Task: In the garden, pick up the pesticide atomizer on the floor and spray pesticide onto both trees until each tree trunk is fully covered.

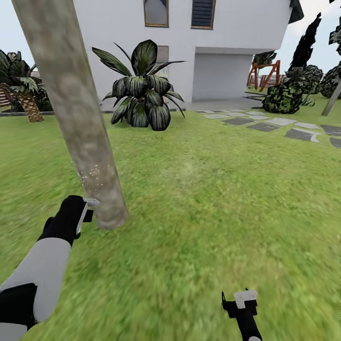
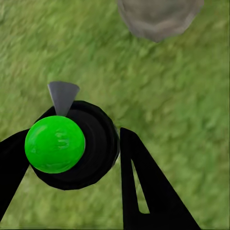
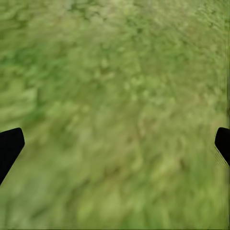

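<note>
A thick mottled grey-beige tree trunk point(image 1: 80, 118) leans up from the lawn at the left, with pale specks point(image 1: 94, 173) low on its bark. My left gripper point(image 1: 84, 215) sits right beside the trunk's base and is shut on the pesticide atomizer point(image 2: 76, 148). The atomizer is a black bottle with a bright green cap point(image 2: 55, 143) and a grey nozzle point(image 2: 63, 96). In the left wrist view the trunk's base point(image 2: 158, 17) lies a little beyond the nozzle. My right gripper point(image 1: 240, 299) hangs open over bare grass point(image 3: 115, 96) at the lower right.
A large dark-leaved plant point(image 1: 142, 90) stands ahead before a white house point(image 1: 222, 52). Grey paving slabs point(image 1: 265, 124) run to the right. A scaly palm point(image 1: 26, 102) is at far left; bushes point(image 1: 284, 97) and another slanted grey trunk point(image 1: 332, 98) at far right.
</note>
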{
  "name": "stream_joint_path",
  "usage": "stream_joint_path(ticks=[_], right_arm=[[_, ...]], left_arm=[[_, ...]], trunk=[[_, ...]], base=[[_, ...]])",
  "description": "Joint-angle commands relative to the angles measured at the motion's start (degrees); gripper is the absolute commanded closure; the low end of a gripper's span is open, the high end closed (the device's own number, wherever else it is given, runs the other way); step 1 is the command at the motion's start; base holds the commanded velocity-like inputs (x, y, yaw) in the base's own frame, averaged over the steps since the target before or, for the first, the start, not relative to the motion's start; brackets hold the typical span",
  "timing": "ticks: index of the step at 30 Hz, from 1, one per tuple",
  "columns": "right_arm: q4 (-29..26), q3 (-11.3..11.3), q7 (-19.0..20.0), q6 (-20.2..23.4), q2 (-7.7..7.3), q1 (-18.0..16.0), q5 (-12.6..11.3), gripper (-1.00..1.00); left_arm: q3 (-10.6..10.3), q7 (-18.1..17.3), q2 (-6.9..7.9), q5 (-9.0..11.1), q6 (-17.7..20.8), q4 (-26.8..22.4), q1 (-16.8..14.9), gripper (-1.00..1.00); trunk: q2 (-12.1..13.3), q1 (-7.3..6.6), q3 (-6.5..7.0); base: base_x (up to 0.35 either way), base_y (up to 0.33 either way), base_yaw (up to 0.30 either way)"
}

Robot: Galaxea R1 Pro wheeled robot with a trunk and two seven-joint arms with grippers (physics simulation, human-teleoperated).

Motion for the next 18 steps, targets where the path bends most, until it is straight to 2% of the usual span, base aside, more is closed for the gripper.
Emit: stream_joint_path(ticks=[1,5,7,9,12,18], right_arm=[[0.00,0.49,-0.24,-0.05,0.00,-0.02,-0.28,-1.00],[0.00,0.47,-0.22,-0.05,-0.01,-0.02,-0.28,-1.00],[0.00,0.46,-0.21,-0.05,-0.01,-0.02,-0.28,-1.00],[0.00,0.47,-0.21,-0.05,-0.01,-0.02,-0.28,-1.00],[0.00,0.53,-0.22,-0.05,0.00,-0.02,-0.28,-1.00],[0.00,0.47,-0.21,-0.05,0.00,-0.02,-0.28,-1.00]], left_arm=[[-0.01,0.35,0.79,0.80,0.20,-0.06,-0.02,1.00],[-0.10,0.38,1.15,0.80,0.17,-0.13,0.16,1.00],[0.02,0.47,1.44,0.80,-0.14,-0.15,3.22,1.00],[0.55,0.46,2.25,0.80,-0.73,-0.20,4.73,1.00],[1.44,0.45,2.78,0.83,-1.34,-0.20,5.39,1.00],[1.61,0.53,2.52,0.86,-1.47,-1.42,5.52,1.00]], trunk=[[-0.02,0.01,-0.05],[-0.02,0.01,-0.05],[-0.02,0.01,-0.05],[-0.02,0.01,-0.05],[-0.02,0.01,-0.05],[-0.02,0.01,-0.05]], base=[[0.153,-0.265,0.004],[0.152,-0.263,0.001],[0.140,-0.263,0.000],[0.140,-0.262,0.029],[0.151,-0.262,0.190],[0.165,-0.256,0.269]])
